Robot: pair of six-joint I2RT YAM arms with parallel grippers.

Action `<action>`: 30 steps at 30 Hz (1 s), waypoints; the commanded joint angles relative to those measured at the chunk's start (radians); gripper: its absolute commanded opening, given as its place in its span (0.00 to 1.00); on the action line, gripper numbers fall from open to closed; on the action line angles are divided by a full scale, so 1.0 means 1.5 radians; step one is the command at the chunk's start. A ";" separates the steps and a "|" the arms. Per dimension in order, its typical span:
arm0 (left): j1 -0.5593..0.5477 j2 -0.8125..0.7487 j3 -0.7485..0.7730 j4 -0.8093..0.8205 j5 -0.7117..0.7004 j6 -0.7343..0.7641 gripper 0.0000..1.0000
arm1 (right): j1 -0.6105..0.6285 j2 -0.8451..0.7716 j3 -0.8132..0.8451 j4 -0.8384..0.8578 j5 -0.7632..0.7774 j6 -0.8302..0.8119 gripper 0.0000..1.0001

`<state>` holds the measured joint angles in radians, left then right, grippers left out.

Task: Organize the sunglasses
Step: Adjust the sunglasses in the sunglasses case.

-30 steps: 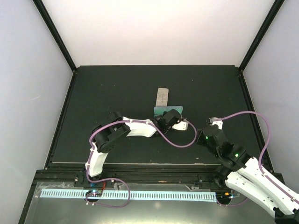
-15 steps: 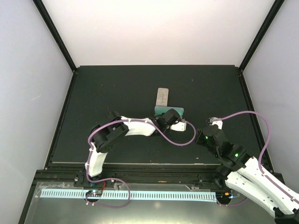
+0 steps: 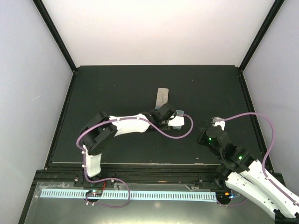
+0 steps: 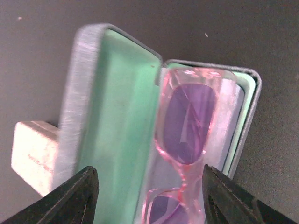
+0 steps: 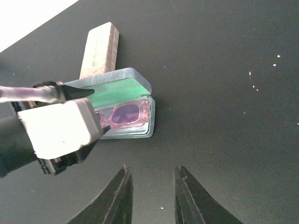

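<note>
A pair of pink-framed sunglasses (image 4: 187, 122) with purple-tinted lenses lies in the tray of an open grey case (image 4: 247, 121) lined in green. The lid (image 4: 117, 116) stands up beside them. My left gripper (image 4: 149, 198) is open, one finger on each side of the case and the glasses, and it holds nothing. In the right wrist view the same sunglasses (image 5: 125, 113) show in the case (image 5: 135, 134), with the left gripper's white body (image 5: 60, 128) over their left end. My right gripper (image 5: 152, 196) hangs open over bare table, near the case and apart from it.
A shut beige oblong case (image 3: 161, 97) lies just beyond the open case, its end touching the lid's back (image 5: 99, 49). The dark table (image 3: 117, 88) has black posts at its corners and white walls around it. The left arm's purple cable loops (image 3: 184, 133) near the case.
My left gripper has opened and let go of the sunglasses, which rest in the case. Its arm has shifted a little over the case. The right arm has shifted slightly.
</note>
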<state>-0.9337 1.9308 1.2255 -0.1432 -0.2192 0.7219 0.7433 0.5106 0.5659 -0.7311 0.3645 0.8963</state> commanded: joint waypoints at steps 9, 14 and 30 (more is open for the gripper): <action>0.036 -0.147 -0.048 -0.008 0.097 -0.266 0.59 | -0.002 0.067 0.013 0.092 -0.028 -0.050 0.36; 0.049 -0.210 -0.114 0.026 0.165 -0.543 0.53 | -0.007 0.190 0.012 0.193 -0.053 -0.107 0.36; 0.099 -0.184 -0.310 0.201 0.232 -0.945 0.23 | -0.116 0.532 0.022 0.431 -0.189 -0.168 0.18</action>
<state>-0.7979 1.6260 0.7673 0.0528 0.0826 -0.5793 0.5793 1.2552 0.5758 -0.1799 0.1154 0.6605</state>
